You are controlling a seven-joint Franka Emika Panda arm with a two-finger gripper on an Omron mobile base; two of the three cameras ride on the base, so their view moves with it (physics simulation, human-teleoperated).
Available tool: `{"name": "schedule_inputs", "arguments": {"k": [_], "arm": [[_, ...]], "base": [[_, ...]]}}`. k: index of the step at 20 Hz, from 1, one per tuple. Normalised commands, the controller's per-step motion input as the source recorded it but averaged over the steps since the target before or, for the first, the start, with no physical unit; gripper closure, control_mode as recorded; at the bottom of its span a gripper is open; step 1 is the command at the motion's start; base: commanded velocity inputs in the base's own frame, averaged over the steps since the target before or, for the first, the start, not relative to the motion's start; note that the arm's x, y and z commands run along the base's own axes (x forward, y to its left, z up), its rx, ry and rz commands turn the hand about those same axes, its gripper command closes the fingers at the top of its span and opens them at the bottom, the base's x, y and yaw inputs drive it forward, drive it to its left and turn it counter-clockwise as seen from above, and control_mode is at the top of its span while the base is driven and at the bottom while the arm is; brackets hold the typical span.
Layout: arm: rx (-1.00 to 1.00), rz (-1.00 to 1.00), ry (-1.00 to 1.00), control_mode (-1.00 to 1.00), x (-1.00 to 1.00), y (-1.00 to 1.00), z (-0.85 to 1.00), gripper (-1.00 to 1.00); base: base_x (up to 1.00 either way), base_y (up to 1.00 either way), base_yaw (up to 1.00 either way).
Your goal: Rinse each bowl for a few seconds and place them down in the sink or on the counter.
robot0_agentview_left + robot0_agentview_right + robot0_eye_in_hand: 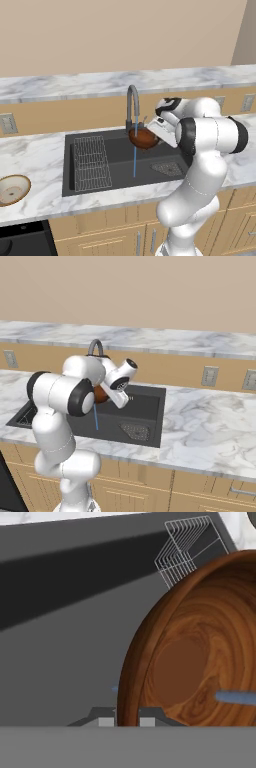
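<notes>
One reddish-brown bowl (pixel 144 138) hangs under the tap (pixel 132 105) over the sink (pixel 120 167), its rim pinched in my claw (pixel 127 719) as the stream (pixel 134 161) runs past, so I judge rinsing is under way. Next I must lower it gently, then fetch the tan bowl (pixel 12 189) on the counter (pixel 35 155) at nine o'clock of the basin.

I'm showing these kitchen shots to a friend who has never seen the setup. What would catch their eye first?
First the big white robot arm, whose hand is shut on the rim of a glossy reddish-brown wooden bowl, holding it under the dark gooseneck tap, where a thin blue stream of water falls into the wide black sink. Next, the tan speckled bowl sits alone on the white marble counter, left of the sink.
</notes>
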Motion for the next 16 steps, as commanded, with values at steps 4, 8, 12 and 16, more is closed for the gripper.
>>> {"name": "schedule_inputs", "arguments": {"k": [4,8,12,16], "arm": [[-0.13,0.00,0.05,-1.00,0.00,-0.07,0.13,1.00],[-0.12,0.00,0.02,-1.00,0.02,-0.17,0.08,1.00],[-0.09,0.00,0.01,-1.00,0.00,-0.32,0.02,1.00],[-0.07,0.00,0.00,-1.00,0.00,-0.40,0.00,1.00]], "base": [[0.00,0.00,0.00],[0.00,0.00,0.00],[0.00,0.00,0.00],[0.00,0.00,0.00]]}}
